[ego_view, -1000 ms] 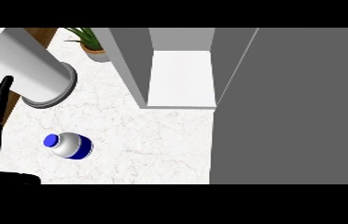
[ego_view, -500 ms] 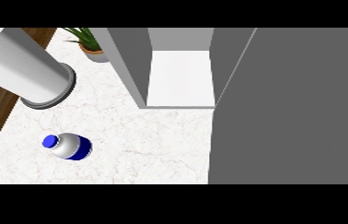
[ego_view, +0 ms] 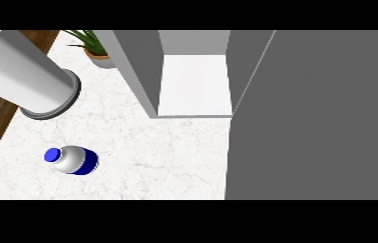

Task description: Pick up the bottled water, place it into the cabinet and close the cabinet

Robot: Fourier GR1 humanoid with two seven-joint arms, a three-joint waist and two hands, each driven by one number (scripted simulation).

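The bottled water (ego_view: 71,160), white with a blue cap and blue band, stands on the white marble counter (ego_view: 155,152) at the lower left. The cabinet (ego_view: 196,84) is open at the top centre and shows a bare white shelf. Its grey door (ego_view: 303,117) stands swung out and fills the right side of the head view. A grey-white cylindrical container stands at the upper left, above and apart from the bottle. Neither hand appears anywhere in view.
A potted green plant (ego_view: 92,46) stands at the back left, beside the cabinet's grey side wall (ego_view: 136,72). The counter's dark wooden edge (ego_view: 7,117) runs down the left side.
The black hand parts that showed at the left edge and lower left corner one second ago have left the view. The cylindrical container has shifted slightly down and left in the view. The bottle has not moved.
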